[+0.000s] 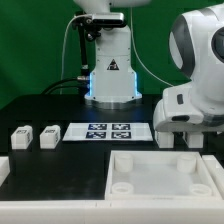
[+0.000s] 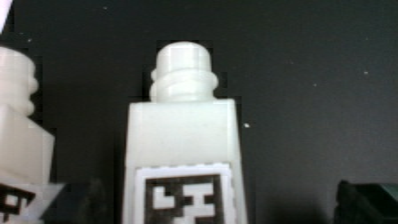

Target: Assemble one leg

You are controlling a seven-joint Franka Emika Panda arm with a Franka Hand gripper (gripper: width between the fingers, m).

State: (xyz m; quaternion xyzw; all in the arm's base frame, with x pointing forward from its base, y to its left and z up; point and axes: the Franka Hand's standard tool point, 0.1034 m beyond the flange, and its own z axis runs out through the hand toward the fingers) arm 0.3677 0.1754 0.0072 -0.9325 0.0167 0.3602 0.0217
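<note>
In the wrist view a white leg (image 2: pixel 187 130) lies on the black table, its ribbed peg end pointing away and a black-and-white tag on its top face. My gripper (image 2: pixel 214 204) is open, with one dark fingertip (image 2: pixel 370 200) on each side of the leg and a gap to it. A second leg (image 2: pixel 22 110) lies beside it. In the exterior view my gripper (image 1: pixel 178 138) is low over the table at the right, behind the white tray (image 1: pixel 165 160). Two more legs (image 1: pixel 20 137) (image 1: pixel 49 136) lie at the left.
The marker board (image 1: pixel 105 131) lies flat mid-table between the left legs and my gripper. The robot base (image 1: pixel 110 80) stands behind it. Another white part (image 1: pixel 3 166) shows at the exterior view's left edge.
</note>
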